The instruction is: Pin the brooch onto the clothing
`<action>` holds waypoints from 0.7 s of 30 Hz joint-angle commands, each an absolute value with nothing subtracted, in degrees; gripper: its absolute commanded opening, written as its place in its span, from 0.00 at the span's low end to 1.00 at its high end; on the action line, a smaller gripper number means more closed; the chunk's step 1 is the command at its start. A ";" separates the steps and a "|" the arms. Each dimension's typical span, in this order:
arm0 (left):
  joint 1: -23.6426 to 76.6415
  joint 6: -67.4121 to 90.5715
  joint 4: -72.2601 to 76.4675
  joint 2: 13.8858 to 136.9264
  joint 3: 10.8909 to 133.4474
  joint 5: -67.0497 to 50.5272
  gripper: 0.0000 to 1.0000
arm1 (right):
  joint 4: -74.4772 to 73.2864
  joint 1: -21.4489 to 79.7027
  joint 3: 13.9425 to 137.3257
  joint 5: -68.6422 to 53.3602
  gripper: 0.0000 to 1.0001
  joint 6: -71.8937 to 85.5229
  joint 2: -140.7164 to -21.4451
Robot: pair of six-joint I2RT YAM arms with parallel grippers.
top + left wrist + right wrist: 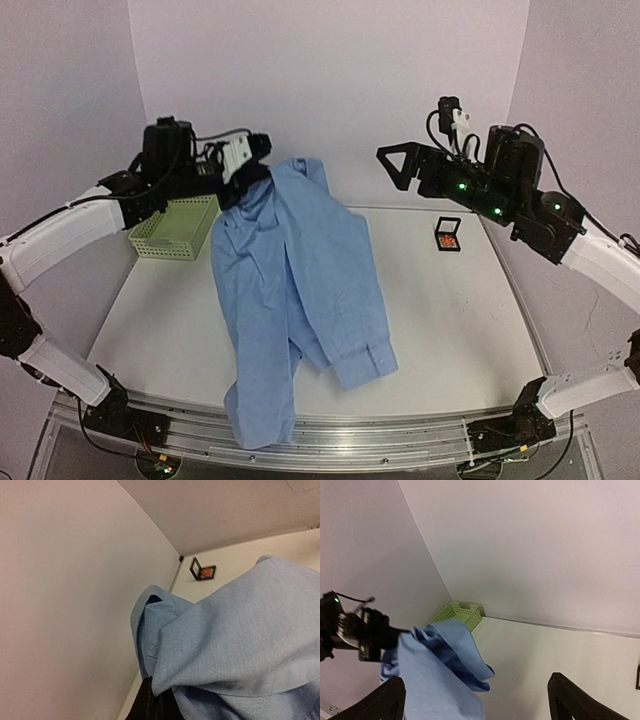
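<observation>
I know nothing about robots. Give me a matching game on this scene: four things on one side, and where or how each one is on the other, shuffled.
1. light blue shirt
2. pale green basket
3. orange brooch
4. right end effector

A. inside the small black box frame
B. open, in the air, holding nothing
C. held up by the shut left end effector, lower part on the table
D. at the table's far left

Pairs: 1-C, 2-D, 3-A, 4-B

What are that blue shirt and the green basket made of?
The shirt looks like thin woven cloth, matte: it drapes in soft folds and creases. The basket is probably moulded plastic, pale green: stiff walls pierced by a grid of holes.
</observation>
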State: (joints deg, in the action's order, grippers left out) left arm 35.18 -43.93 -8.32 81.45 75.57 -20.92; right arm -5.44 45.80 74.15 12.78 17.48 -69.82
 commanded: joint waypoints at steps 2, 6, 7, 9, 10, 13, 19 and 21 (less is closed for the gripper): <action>38.00 -44.29 0.53 80.64 66.58 -17.67 0.00 | -7.41 46.01 70.68 12.61 0.96 24.55 -73.08; 40.00 -47.65 9.05 78.49 59.52 -14.45 0.00 | -7.38 46.10 78.15 -0.55 0.93 31.67 -85.98; 40.47 -49.27 11.88 77.71 57.25 -13.77 0.00 | -7.33 46.03 80.61 -3.96 0.92 34.44 -90.04; 41.34 -52.69 16.08 76.53 53.79 -12.93 0.00 | -6.60 46.05 83.20 -5.68 0.86 40.83 -94.17; 41.76 -54.39 17.76 76.02 52.44 -12.56 0.00 | -5.68 46.05 83.87 -6.11 0.83 44.36 -95.75; 42.50 -56.44 19.27 75.47 50.91 -12.25 0.00 | -1.17 46.05 85.67 -11.50 0.75 51.75 -99.58; 42.61 -58.36 20.75 76.31 49.91 -11.58 0.00 | -0.87 46.40 85.06 -12.81 0.62 58.83 -99.57; 42.63 -58.51 21.30 76.88 49.90 -10.74 0.00 | -0.96 46.39 84.04 -13.43 0.61 60.82 -98.56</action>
State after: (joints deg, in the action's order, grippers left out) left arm 42.44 -56.14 15.05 77.54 49.80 -12.63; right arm -4.44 45.95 82.52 -9.99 53.26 -101.98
